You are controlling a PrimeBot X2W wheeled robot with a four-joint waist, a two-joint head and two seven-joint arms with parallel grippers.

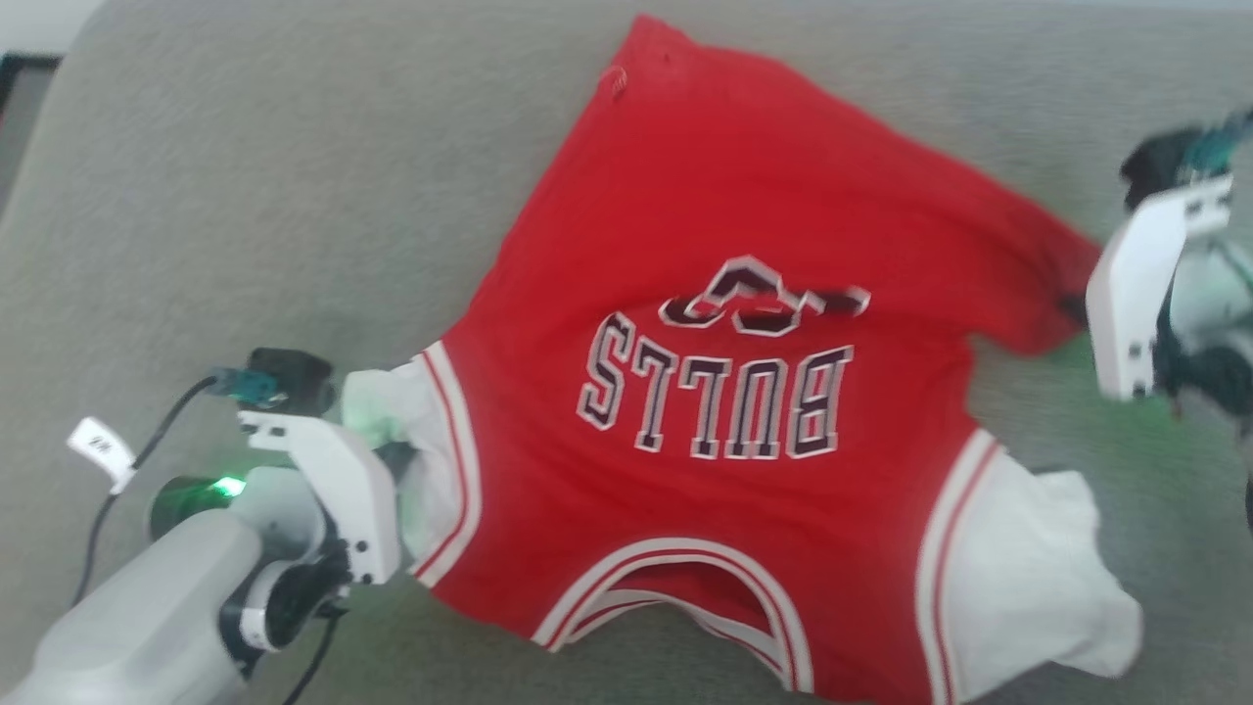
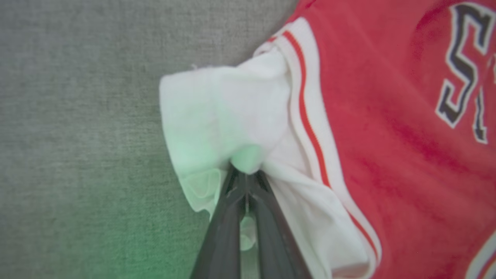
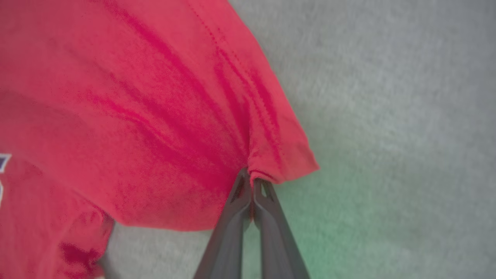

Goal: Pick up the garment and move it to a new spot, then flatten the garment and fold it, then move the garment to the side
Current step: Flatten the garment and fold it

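Observation:
The garment (image 1: 744,196), a red jersey with white sleeves and "BULLS" lettering, lies spread on the grey surface with its collar toward me. My left gripper (image 1: 403,458) at the lower left is shut on the white sleeve (image 2: 217,116). In the left wrist view its fingertips (image 2: 246,175) pinch a fold of that sleeve. At the right, my right gripper (image 1: 1077,309) is shut on the garment's red hem corner (image 3: 283,155). The right wrist view shows the tips (image 3: 251,177) closed on bunched red cloth, with creases running away from the grip.
Grey fabric surface (image 1: 245,196) runs all around the garment. A dark object (image 1: 22,69) shows past the surface's far left edge. A black cable and a white tag (image 1: 103,450) hang by my left wrist.

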